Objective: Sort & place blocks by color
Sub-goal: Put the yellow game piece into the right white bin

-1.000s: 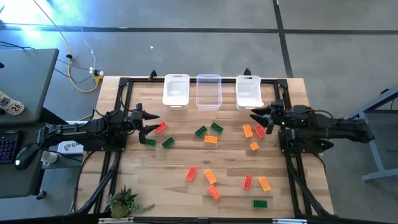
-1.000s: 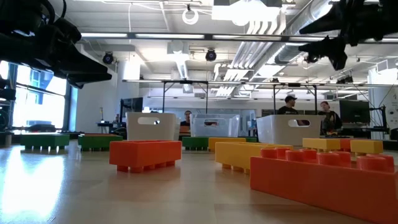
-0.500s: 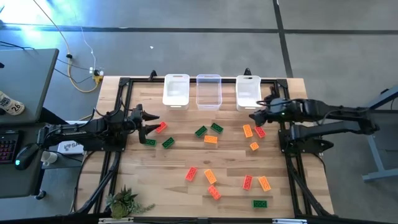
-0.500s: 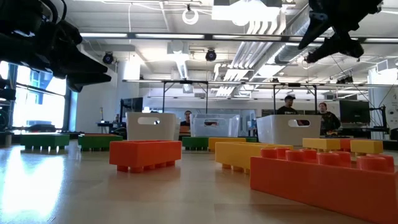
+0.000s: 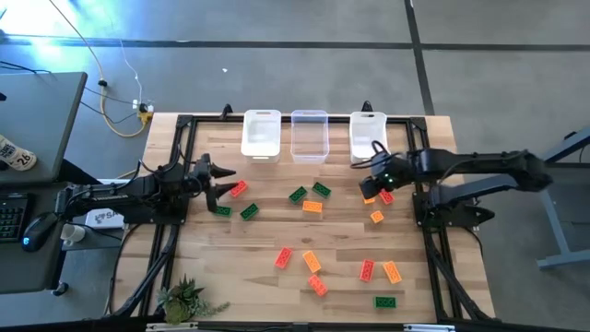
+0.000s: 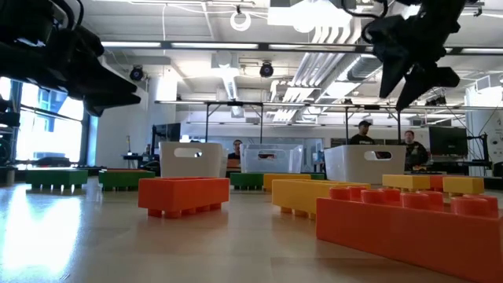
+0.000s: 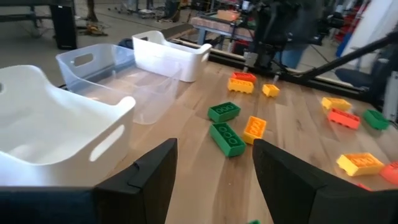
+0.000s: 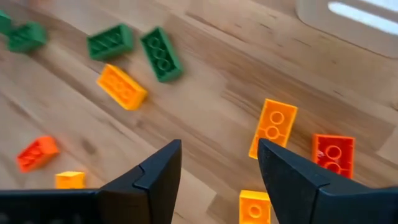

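Fifteen or so blocks are lying unsorted while the right gripper point(image 5: 371, 178), fingers spread, is hovering over the orange block point(image 8: 273, 127), probably needing descent next.

blocks point(image 5: 312, 207): green, red, orange
outer bins point(image 5: 261, 135): white
middle bin point(image 5: 310, 135): clear
table point(image 5: 277, 286): pale wood grain
arms point(image 5: 479, 166): black
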